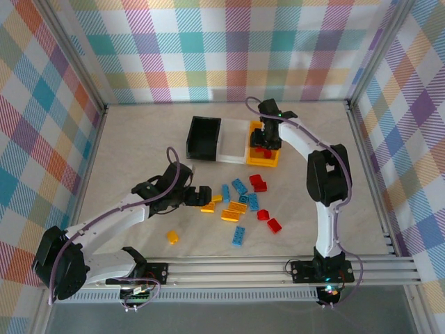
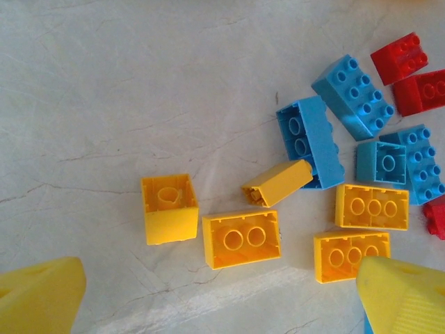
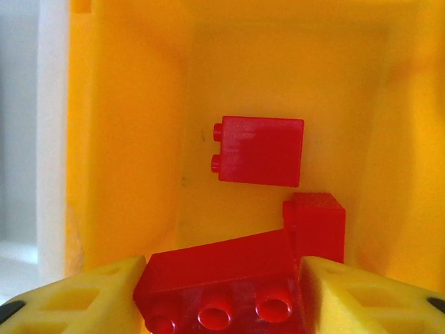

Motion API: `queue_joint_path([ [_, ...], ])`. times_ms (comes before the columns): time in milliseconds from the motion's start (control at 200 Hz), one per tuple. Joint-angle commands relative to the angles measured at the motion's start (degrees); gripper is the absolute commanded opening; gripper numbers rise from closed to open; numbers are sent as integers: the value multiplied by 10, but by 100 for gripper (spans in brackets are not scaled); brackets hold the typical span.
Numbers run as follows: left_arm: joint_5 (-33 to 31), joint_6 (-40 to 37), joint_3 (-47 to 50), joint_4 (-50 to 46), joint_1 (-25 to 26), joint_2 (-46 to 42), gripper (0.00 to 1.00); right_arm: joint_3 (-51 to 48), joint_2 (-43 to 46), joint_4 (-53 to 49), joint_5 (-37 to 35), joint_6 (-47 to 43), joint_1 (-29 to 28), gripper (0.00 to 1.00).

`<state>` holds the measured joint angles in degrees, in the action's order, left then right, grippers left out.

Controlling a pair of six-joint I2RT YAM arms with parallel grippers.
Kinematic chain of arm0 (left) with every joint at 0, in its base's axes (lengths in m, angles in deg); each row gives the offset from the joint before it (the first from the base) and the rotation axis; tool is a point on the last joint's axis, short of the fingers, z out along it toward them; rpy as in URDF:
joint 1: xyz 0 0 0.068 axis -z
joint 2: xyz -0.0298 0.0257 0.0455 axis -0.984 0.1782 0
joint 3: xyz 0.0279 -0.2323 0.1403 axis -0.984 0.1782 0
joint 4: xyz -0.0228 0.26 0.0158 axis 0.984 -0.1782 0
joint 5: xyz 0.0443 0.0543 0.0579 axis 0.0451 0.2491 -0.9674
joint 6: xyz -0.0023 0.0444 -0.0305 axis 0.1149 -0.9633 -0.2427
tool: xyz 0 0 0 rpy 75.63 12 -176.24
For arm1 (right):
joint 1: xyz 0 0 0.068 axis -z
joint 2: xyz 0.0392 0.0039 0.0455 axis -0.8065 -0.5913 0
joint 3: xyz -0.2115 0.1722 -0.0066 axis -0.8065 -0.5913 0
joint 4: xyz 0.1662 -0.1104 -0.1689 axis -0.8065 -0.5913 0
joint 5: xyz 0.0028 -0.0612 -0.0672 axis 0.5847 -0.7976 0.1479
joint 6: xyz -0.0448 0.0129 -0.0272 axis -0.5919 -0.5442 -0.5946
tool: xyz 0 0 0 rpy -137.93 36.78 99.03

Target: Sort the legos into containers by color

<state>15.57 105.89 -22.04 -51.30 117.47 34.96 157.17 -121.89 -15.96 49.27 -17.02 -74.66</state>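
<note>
The left gripper point(image 1: 200, 197) hovers low over the loose legos point(image 1: 240, 203) on the table point(image 2: 139, 83), jaws spread wide, likely lining up a yellow brick point(image 2: 241, 239); its arm reaches forward, elbow bent. Farther back, the right gripper point(image 3: 222, 296) releases a red brick point(image 3: 219, 275) over the yellow-orange bin point(image 3: 125, 139), apparently to join two other reds point(image 3: 259, 151), arm outstretched, wrist pointing down.

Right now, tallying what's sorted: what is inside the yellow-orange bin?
Red legos: one on the bin floor, a second beside it, a third lego between the right gripper's fingers. The gripper covers anything beneath it.
</note>
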Motion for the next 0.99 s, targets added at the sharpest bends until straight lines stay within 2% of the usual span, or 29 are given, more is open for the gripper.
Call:
queue_joint_path([
  [0,2,-5,9,-17,-4,-14,100,18,-7,-7,11,-6,4,63],
  [145,8,-1,10,-15,-5,-15,100,3,15,3,13,-7,4,68],
  [335,22,7,8,-8,-5,-9,100,-37,81,14,35,-9,2,69],
  [545,21,14,11,-10,-4,-2,98,-204,229,53,74,3,-23,70],
  [740,-15,34,22,-83,-4,-24,93,-345,341,62,76,27,-69,70],
  [850,-39,82,37,-154,0,-66,93,-409,389,76,86,52,-88,70],
  [990,-76,180,71,-236,14,-136,92,-447,413,87,90,69,-105,70],
])
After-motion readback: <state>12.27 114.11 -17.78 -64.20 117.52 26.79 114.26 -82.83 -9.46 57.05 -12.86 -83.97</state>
